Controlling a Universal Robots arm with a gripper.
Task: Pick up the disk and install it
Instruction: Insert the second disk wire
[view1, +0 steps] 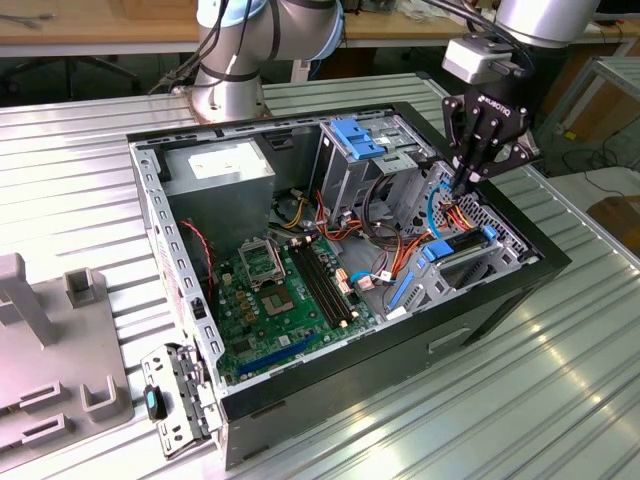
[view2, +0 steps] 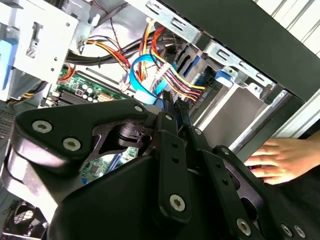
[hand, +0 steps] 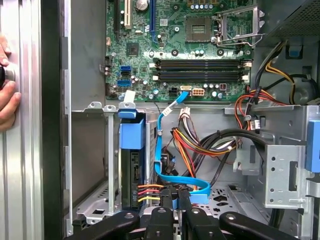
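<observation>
So the disk (hand: 131, 165), a dark slab in its glossy blue plastic carrier, sits on edge in the silver sheet-metal bay at the case's front corner (view1: 455, 262). The black tool (view1: 466, 183) hangs just beside it over a tangle of orange, yellow and red wires, fingertips (hand: 176, 196) pressed together around a flat blue ribbon cable (hand: 165, 150). Green motherboard (view1: 275, 290) nearby. A hand (view2: 280, 161) rests on the ribbed metal counter (view1: 500, 400).

At the top of the exterior view, the arm (view1: 270, 40) shows fat silver-grey joint housings with light blue caps and black cables running along them. A pale grey block sits above the black gripper (view1: 470, 180), which carries white lettering. In the second wrist view, the gripper (view2: 172, 107) is matte black linkage bars pinned with round silver screws.
</observation>
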